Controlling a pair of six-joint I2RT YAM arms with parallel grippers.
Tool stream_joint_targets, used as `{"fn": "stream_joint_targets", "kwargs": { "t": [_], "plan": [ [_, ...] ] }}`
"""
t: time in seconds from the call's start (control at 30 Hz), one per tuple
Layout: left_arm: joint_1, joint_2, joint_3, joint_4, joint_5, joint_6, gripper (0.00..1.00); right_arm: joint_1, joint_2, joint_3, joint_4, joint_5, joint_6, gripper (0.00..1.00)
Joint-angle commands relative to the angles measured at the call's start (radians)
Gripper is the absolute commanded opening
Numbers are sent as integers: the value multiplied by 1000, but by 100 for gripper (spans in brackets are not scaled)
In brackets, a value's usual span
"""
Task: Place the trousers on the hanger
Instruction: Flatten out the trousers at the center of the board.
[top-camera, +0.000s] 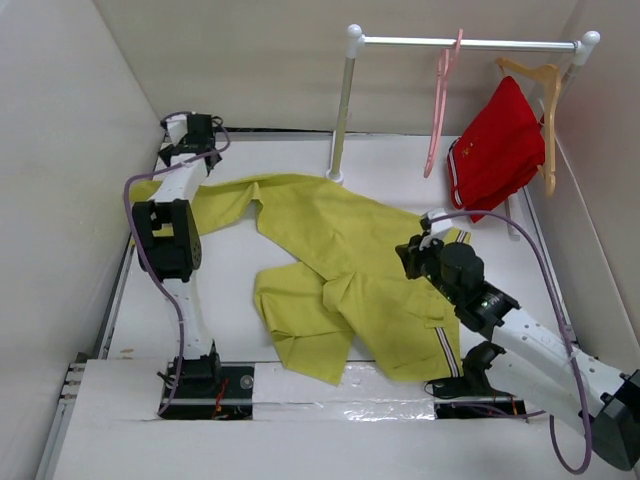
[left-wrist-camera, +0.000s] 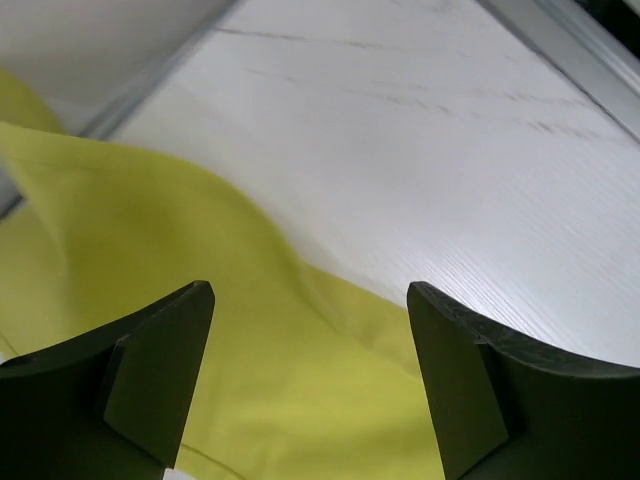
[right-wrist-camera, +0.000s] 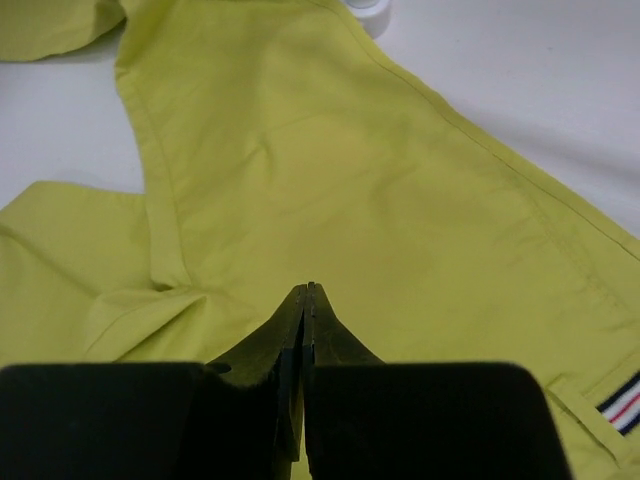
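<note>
Lying rumpled across the white table (top-camera: 400, 170), the trousers (top-camera: 340, 260) have one leg stretched out toward the far left corner and the striped waistband over by the right arm. The left gripper (left-wrist-camera: 310, 300) hangs above that leg end with its fingers wide apart, nothing in them. The right gripper (right-wrist-camera: 309, 290) has its fingers pressed together just over the cloth, and no fabric is pinched. The hanger (top-camera: 437, 105) hangs on the rail (top-camera: 470, 43) at the back, beside a wooden hanger (top-camera: 545, 90) carrying a red garment (top-camera: 495, 150).
</note>
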Motion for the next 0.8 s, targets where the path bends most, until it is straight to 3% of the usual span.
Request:
{"fn": "stream_joint_targets", "kwargs": {
  "t": [0.0, 0.03, 0.1, 0.13, 0.2, 0.23, 0.37, 0.47, 0.6, 0.77],
  "plan": [
    [-47, -203, -47, 44, 46, -66, 77, -49, -17, 12, -20, 61, 45, 11],
    [-61, -239, -87, 71, 78, -95, 75, -64, -25, 7, -27, 61, 57, 29],
    [-101, -308, -212, 134, 100, -141, 73, -118, -59, -17, -40, 56, 89, 45],
    [-169, -383, -268, 171, 129, -152, 69, -138, -70, -33, -40, 67, 102, 58],
    [-269, -460, -455, 287, 130, -187, 65, -206, -94, -79, -37, 82, 139, 69],
    [-380, -530, -528, 339, 134, -190, 63, -233, -97, -90, -44, 88, 151, 76],
    [-620, -650, -871, 498, 123, -246, 55, -381, -93, -128, -86, 85, 206, 83],
    [-757, -736, -1004, 541, 78, -273, 53, -496, -86, -163, -104, 41, 263, 87],
    [-932, -852, -1095, 535, -18, -255, 61, -645, -59, -189, -34, -62, 281, 91],
    [-1026, -954, -1142, 417, -126, -290, 66, -762, 132, -144, -1, -226, 286, 91]
  ]
}}
